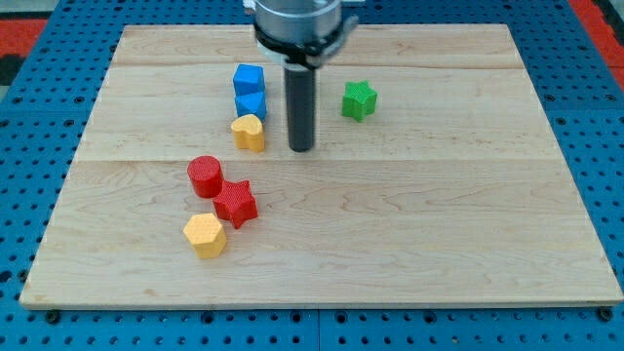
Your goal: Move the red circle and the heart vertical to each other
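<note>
The red circle [205,175] lies left of the board's middle. The yellow heart [249,132] lies above it and a little to the right, touching the lower end of a blue block [250,91]. My tip [301,148] rests on the board just right of the yellow heart, with a small gap between them. The tip is above and to the right of the red circle.
A red star [236,203] touches the red circle at its lower right. A yellow hexagon [205,235] sits below the star. A green star [359,99] lies right of the rod. The wooden board [439,224] lies on a blue pegboard.
</note>
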Controlling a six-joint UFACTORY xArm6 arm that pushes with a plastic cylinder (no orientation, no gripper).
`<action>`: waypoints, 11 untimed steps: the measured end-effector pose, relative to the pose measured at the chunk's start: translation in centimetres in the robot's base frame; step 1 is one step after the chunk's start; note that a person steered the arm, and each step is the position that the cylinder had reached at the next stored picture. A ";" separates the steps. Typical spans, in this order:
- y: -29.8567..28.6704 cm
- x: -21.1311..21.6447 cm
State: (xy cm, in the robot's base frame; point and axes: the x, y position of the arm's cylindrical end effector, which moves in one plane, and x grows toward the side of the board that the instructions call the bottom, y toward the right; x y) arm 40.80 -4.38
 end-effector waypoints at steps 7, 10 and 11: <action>-17.6 1.7; -11.4 -4.3; -12.9 -8.7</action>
